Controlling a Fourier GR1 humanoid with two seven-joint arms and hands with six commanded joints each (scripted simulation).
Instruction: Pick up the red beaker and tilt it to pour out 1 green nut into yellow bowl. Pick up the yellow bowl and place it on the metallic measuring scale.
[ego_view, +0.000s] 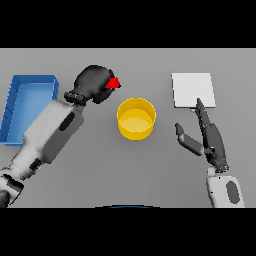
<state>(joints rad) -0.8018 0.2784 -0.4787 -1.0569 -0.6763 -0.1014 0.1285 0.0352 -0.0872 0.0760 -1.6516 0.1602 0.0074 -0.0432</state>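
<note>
The red beaker (114, 83) is almost swallowed by the left hand (93, 84): only a small bright red wedge of it pokes out from the dark fingers, on the side facing the yellow bowl (136, 118). The fingers are curled right round it, so its shape and how it is tilted cannot be made out, and nothing of any contents shows. It sits up and to the left of the bowl, near the bowl's rim but apart from it.

The yellow bowl is a plain round tub with a thin rim and a paler yellow floor. It stands upright on the grey table (150, 170), and I can see nothing lying inside it.

To the right of the bowl and a little farther back lies the metallic measuring scale (193, 90), a flat, pale, nearly white square plate. The right hand (206, 136) is right of the bowl and nearer to me, its fingers straight and spread from the thumb, holding nothing; the longest fingertip reaches up to the scale's near edge, though I cannot tell whether it touches.

Far left of the bowl, beyond the left arm, is a blue tray (31, 80) with raised walls.

By count: one beaker, one bowl, one scale, one tray, two hands.
</note>
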